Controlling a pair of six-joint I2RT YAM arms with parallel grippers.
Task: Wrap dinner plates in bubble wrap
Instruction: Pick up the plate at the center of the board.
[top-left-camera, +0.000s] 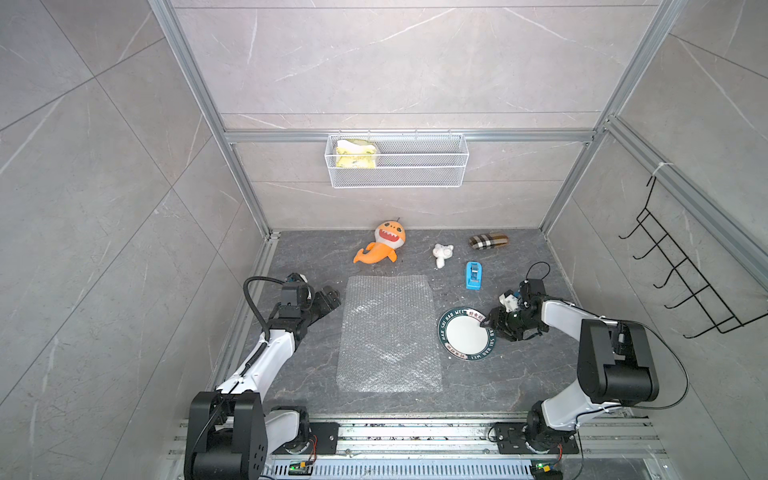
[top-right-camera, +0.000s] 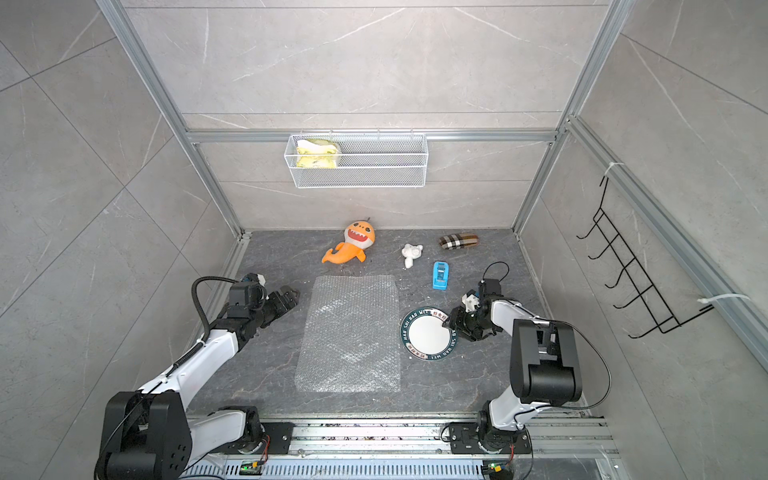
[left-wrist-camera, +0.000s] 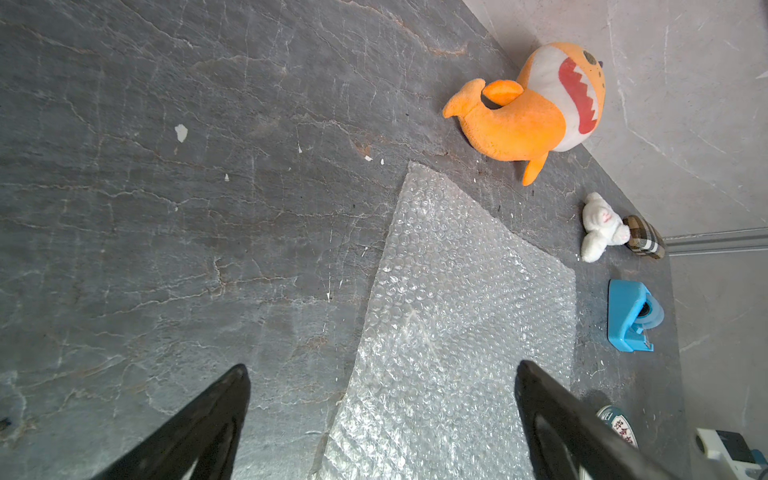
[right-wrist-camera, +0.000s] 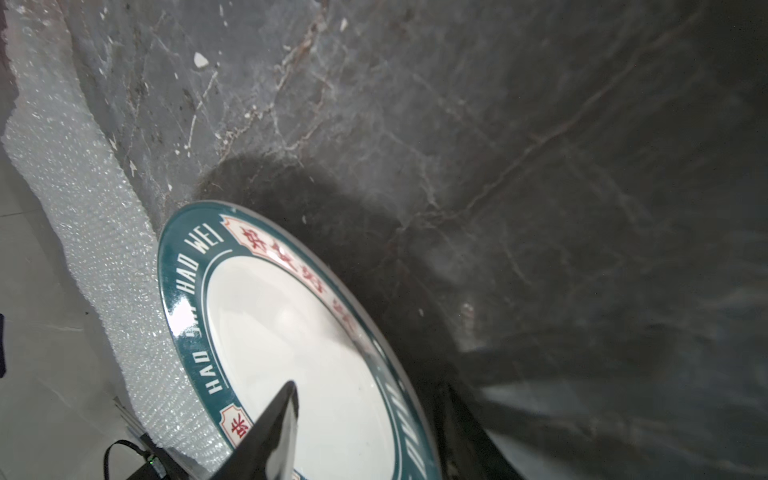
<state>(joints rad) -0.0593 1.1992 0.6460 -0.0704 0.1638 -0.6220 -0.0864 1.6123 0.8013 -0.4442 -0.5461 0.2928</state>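
Bare bench (top-left-camera: 299, 374) left of bubble wrap (top-left-camera: 388, 332), open to left pincer (top-left-camera: 332, 294). Right side tight: plate (top-left-camera: 463, 337) just beside wrap, blue tape dispenser (top-left-camera: 473, 275) behind it. Shark plush (top-left-camera: 384, 246), white toy (top-left-camera: 442, 253) and checked case (top-left-camera: 488, 242) line back edge.

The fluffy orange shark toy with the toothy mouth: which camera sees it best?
The left wrist view: the orange plush shark is close and large there, its red mouth, white teeth and tail fin clear. Both top views show the shark whole but small. The right wrist view does not show it.
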